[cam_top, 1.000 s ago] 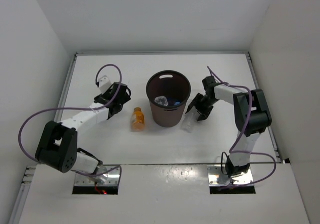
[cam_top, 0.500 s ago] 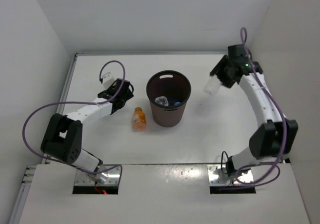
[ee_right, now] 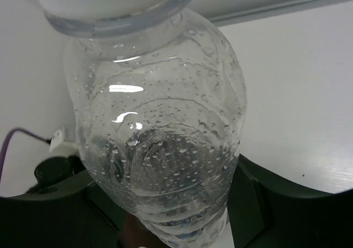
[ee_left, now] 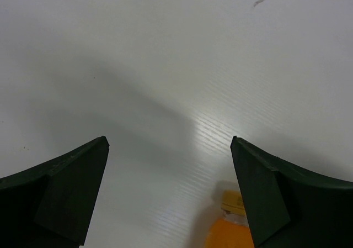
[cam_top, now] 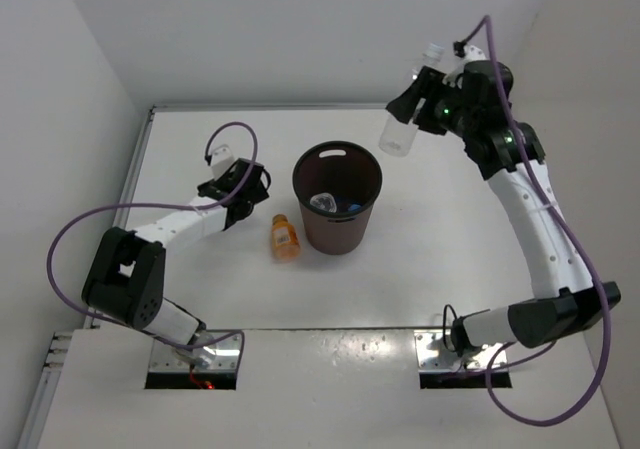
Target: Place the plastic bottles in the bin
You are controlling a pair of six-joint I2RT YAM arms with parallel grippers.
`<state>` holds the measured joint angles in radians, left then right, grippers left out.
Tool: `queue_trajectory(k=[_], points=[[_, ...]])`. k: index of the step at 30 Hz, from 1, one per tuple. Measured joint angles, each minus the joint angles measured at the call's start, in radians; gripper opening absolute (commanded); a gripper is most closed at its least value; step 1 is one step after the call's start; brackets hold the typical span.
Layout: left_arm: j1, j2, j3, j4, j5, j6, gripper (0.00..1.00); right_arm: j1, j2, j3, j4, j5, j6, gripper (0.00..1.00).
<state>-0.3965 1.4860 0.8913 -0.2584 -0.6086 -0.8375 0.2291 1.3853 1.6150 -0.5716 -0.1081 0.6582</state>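
The plain clear bottle (cam_top: 397, 134) is held aloft, right of the bin (cam_top: 337, 234) and not yet over its mouth, with the right jaws clamped around the middle of its body. It is judged light, thin-walled and easily dented. The orange bottle (cam_top: 285, 239) lies on the desk (cam_top: 440, 259) just left of the bin, and the left jaws stand apart beside it.

clear bottle (cam_top: 396, 135) aloft near bin (cam_top: 335, 235) | orange bottle (cam_top: 285, 240) lying beside | two inside, seemingly
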Motion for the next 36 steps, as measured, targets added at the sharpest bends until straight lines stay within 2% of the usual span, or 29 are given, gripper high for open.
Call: queue_trajectory(k=[7,15,18,20,21,26,27,28,29,30,36], points=[[-0.017,0.006,0.023,-0.006,-0.006,0.021,1.0,0.148,0.076,0.018,-0.003,-0.024,-0.093,0.29],[-0.025,0.018,0.032,-0.011,-0.008,0.021,1.0,0.313,0.135,0.002,-0.003,0.045,-0.147,0.3],[-0.025,0.018,0.031,-0.013,-0.006,0.021,1.0,0.341,0.14,-0.045,0.004,0.079,-0.161,0.38],[-0.025,0.018,0.027,-0.012,-0.004,0.021,1.0,0.352,0.148,-0.066,0.003,0.106,-0.166,0.39],[-0.025,0.017,0.024,-0.013,-0.004,0.021,1.0,0.355,0.158,-0.067,0.002,0.122,-0.17,0.43],[-0.025,0.016,0.001,-0.018,0.005,0.021,1.0,0.37,0.216,-0.051,0.012,0.201,-0.19,0.48],[-0.025,0.015,-0.002,-0.02,0.007,0.021,1.0,0.375,0.231,-0.04,0.01,0.214,-0.192,0.62],[-0.026,0.014,-0.005,-0.019,0.008,0.021,1.0,0.378,0.244,-0.029,0.012,0.225,-0.193,0.8],[-0.027,0.012,-0.007,-0.02,0.01,0.021,1.0,0.382,0.255,-0.019,0.013,0.237,-0.192,0.92],[-0.029,0.01,-0.009,-0.021,0.011,0.021,1.0,0.385,0.265,-0.008,0.014,0.248,-0.196,0.98],[-0.035,0.002,-0.032,-0.011,0.031,0.019,1.0,0.404,0.273,0.034,0.014,0.294,-0.212,1.0]])
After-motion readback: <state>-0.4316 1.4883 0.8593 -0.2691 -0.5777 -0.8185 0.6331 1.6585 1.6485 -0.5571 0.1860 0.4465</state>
